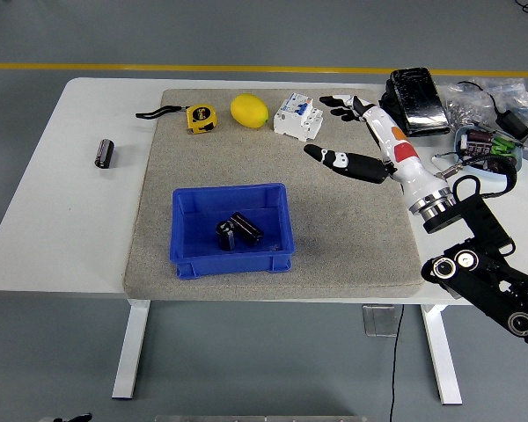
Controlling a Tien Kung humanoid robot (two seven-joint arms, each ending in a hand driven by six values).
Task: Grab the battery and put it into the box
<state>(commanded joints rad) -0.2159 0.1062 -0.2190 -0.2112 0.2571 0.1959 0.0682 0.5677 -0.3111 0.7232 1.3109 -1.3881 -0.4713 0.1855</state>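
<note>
- Two batteries (238,230) already lie inside the blue box (231,229).
- One battery (104,152) remains on the white surface (62,193), far left of the box.
- Right hand (356,137) hovers beyond the box, fingers released, holding nothing.
</note>
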